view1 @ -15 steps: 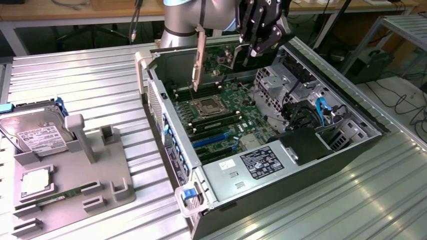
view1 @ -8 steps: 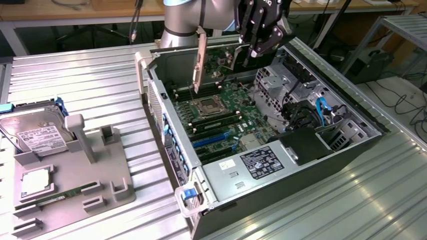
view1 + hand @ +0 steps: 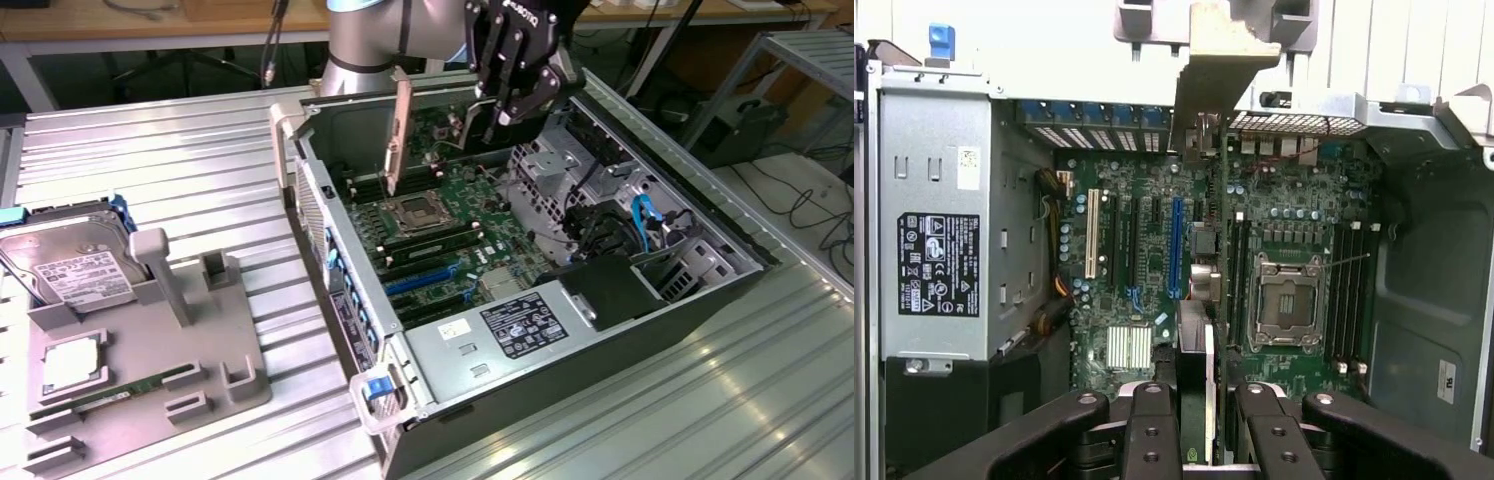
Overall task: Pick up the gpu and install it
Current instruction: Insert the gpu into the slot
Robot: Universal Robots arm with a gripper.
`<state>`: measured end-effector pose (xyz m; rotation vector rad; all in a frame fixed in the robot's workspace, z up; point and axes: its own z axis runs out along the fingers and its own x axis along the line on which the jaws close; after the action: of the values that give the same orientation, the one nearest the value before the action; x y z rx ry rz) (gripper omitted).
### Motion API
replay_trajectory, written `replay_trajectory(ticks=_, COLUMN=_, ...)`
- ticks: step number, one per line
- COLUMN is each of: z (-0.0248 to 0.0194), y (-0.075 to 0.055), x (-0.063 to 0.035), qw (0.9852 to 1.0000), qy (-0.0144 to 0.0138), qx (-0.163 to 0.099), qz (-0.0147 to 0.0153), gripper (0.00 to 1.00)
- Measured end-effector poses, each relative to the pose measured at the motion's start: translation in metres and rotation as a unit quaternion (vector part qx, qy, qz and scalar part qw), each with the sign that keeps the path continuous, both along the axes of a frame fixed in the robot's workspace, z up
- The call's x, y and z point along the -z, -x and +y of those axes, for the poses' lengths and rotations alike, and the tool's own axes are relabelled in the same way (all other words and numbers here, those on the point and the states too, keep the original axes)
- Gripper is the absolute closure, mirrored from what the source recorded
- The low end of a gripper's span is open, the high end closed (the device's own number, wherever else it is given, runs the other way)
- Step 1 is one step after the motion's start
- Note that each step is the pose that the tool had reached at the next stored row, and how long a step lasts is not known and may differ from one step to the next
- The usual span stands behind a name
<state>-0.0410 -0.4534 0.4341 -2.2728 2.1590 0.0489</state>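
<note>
Claw (image 3: 513,112): clamped on the gpu (image 3: 1196,350), holding it edge-on between the fingers (image 3: 1154,420), over the open computer case (image 3: 561,410). Pick-up done, by the look of it; seating in a slot not yet done, with the motherboard (image 3: 1144,230) below the claw and seemingly apart from the card. Thin flat card, greenish along the edge, silver bracket (image 3: 1209,80) at the end away from the claw.

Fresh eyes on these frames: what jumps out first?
The gripper holds the gpu on edge above the motherboard inside the open computer case, silver bracket toward the exterior view's left. On the gray fixture at the exterior view's left lies a hard drive.
</note>
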Motion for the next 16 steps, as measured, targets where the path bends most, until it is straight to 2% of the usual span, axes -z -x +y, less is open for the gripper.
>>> replay_trajectory(ticks=8, z=0.0000, y=0.0000, x=0.0075, qw=0.9999, qy=-0.0003, qx=0.015, qz=0.0000, gripper=0.73)
replay_trajectory(ticks=16, z=0.0000, y=0.0000, x=0.0121, qw=0.9999, qy=-0.0003, qx=0.017, qz=0.0004, gripper=0.73)
